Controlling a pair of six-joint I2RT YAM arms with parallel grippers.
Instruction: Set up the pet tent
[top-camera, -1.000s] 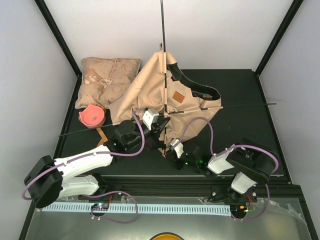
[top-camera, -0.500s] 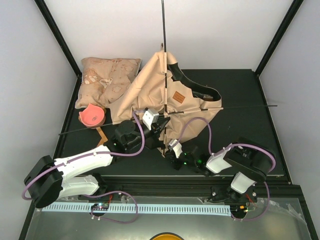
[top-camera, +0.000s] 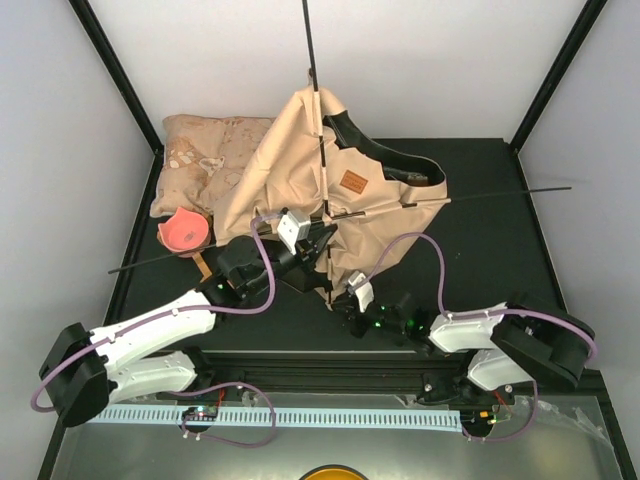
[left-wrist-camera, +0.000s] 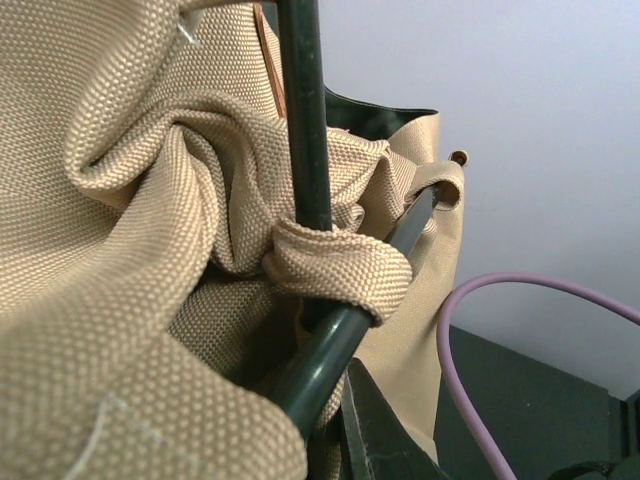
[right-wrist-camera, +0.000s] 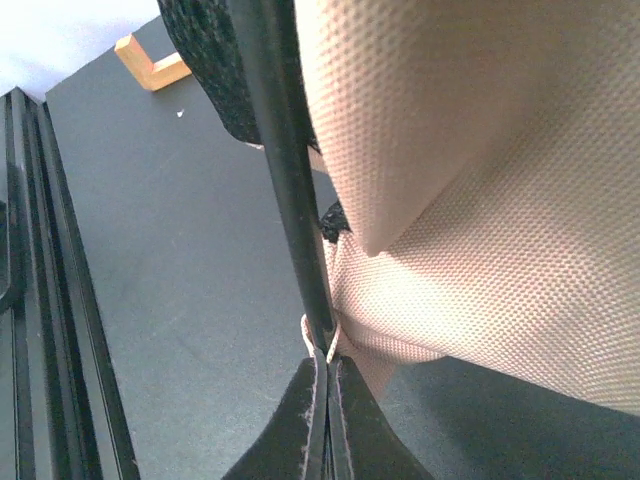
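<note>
**A:** The pet tent (top-camera: 290, 170), where did it stand, and how far along was it?

**B:** It lay mid-table (top-camera: 480, 250), a tan heap bunched toward twelve o'clock, its label patch (top-camera: 351, 181) facing up. Both poles were already threaded. The long pole (top-camera: 322, 150) ran from twelve to six, and the cross pole (top-camera: 480, 198) ran roughly from eight to two. They crossed just below the patch. That much I judged done.

**A:** And what was left?

**B:** Most of the shaping, I'd say. The canvas hung slack and crumpled, the black floor was curled up at one o'clock, and both poles stuck out well past the fabric, so nothing stood as a tent yet.

**A:** Your fingers?

**B:** My right gripper (right-wrist-camera: 326, 378) was at the six o'clock end, its fingers pressed together on the long pole's tip, right where a canvas corner met it. My left gripper (top-camera: 318, 240) was at the crossing, close against a webbing loop (left-wrist-camera: 340, 270) wrapped round a pole. Those fingers were closed, though only one showed in my wrist view.

**A:** Anything nearby?

**B:** The pillow (top-camera: 205, 160) was at ten o'clock, partly under the canvas, and a pink bowl (top-camera: 183, 231) sat at nine.
</note>
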